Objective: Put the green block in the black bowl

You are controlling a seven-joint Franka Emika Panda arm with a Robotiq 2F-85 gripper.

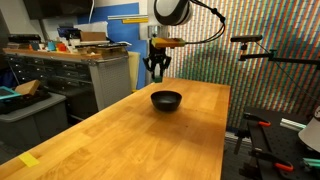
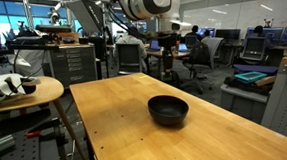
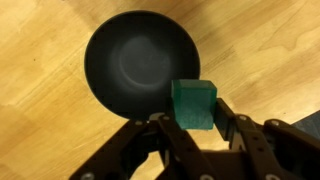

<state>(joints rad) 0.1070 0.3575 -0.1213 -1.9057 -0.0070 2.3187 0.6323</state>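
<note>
Gripper (image 3: 195,122) tight on the green block (image 3: 194,100), aloft over the edge of the black bowl (image 3: 130,60).

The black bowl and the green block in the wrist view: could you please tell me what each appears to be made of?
The round glossy black bowl looks like glazed ceramic or hard plastic: smooth, with soft highlights; which one is unclear. The small dark green cube looks like painted wood or matte plastic: flat, even colour, crisp edges, no shine.
</note>
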